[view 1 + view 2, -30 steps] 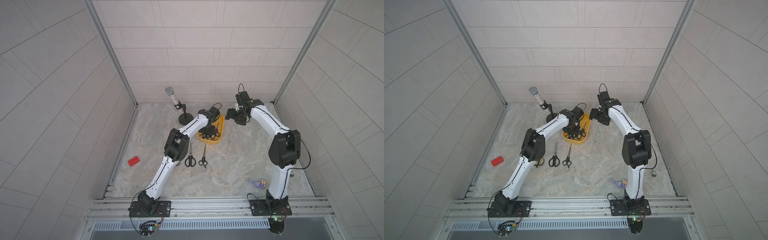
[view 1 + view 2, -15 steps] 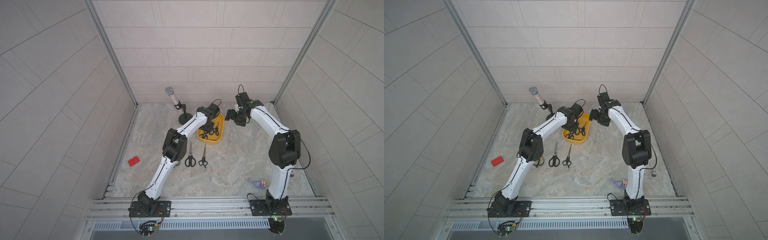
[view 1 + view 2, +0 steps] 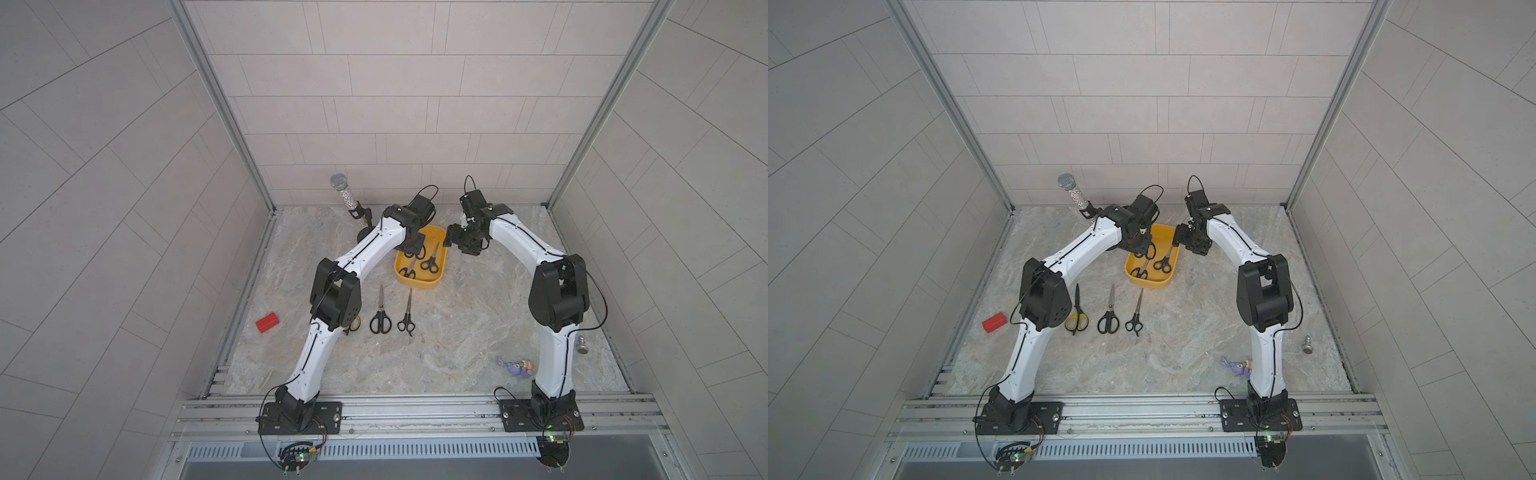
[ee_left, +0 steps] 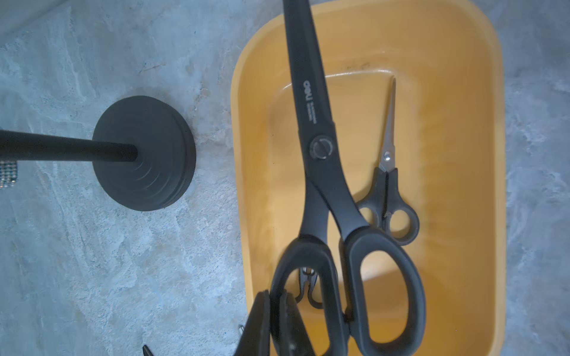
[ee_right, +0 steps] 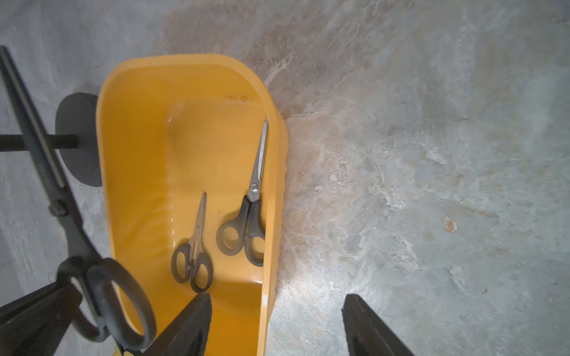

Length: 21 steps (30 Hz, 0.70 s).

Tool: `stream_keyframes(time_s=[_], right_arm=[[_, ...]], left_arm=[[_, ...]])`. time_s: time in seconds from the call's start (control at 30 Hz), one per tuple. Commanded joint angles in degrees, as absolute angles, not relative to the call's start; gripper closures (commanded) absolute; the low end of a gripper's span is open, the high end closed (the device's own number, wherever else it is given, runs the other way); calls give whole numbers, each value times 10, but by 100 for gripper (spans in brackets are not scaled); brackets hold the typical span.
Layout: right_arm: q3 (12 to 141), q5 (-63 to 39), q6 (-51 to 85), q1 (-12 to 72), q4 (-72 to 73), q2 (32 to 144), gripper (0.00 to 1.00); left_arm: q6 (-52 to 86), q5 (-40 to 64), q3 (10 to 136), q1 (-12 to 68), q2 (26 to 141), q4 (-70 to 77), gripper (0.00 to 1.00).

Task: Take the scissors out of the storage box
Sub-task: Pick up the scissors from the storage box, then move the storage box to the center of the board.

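the left gripper clamps the big black scissors by one handle above the yellow box, which holds a small pair and a longer pair, while the right gripper spreads wide across the box's side wall.

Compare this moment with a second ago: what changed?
The left tool, shut on the large black scissors, has raised them above the storage box. The right tool stays open over the box's edge. Two pairs remain inside; three pairs stay on the table.
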<state>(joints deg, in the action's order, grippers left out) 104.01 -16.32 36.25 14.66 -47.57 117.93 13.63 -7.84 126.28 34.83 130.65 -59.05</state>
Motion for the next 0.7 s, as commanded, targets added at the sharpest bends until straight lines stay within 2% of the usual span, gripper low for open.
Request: stream_keyframes(time_s=[0.0,0.27,0.4,0.67], right_arm=[[1056,-151,366,152,-475,1196,36],[1088,-146,358,162,-478,1238,51],[1116,-138,350,164,-495,1263,63],[1150,-133,355,164,-507,1296,75]], left_arm=[[139,-77,1232,342,1268,-577,100],[136,-75,1204,335,1244,-573,100],[133,-71,1203,332,1242,-575,100],[130,-69,1198,330,1233,-578,100]])
